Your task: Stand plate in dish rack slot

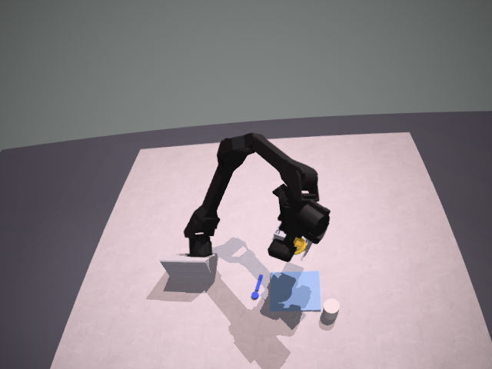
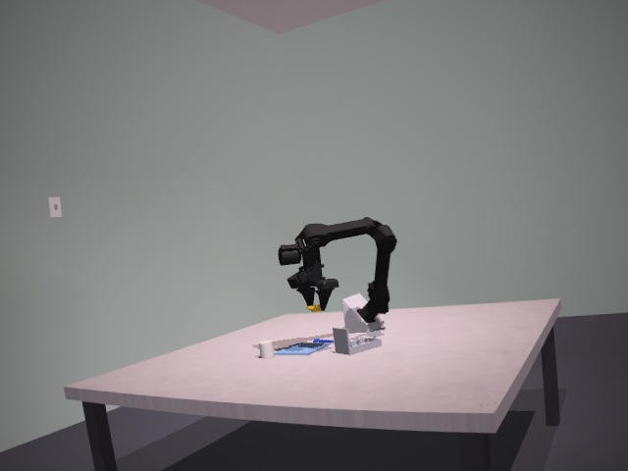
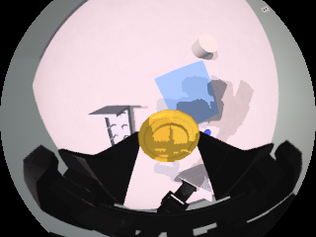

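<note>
The plate [image 1: 298,245] [image 2: 314,307] [image 3: 169,134] is small, round and yellow. My gripper [image 1: 296,249] [image 2: 315,304] [image 3: 169,134] is shut on it and holds it in the air above the table, behind the blue mat [image 1: 311,282] [image 2: 299,349] [image 3: 180,86]. In the wrist view the plate fills the gap between the two black fingers. The grey dish rack [image 1: 186,270] [image 2: 354,341] [image 3: 118,121] stands away from the arm's base, partly hidden by the gripper in the top view. Its slots show only as small rails in the exterior view.
A blue spoon [image 1: 257,287] [image 2: 319,340] lies left of the mat. A white cup [image 1: 330,308] [image 2: 265,348] [image 3: 205,46] stands at the mat's near right corner. The table [image 1: 377,238] [image 2: 405,385] is wide and pale.
</note>
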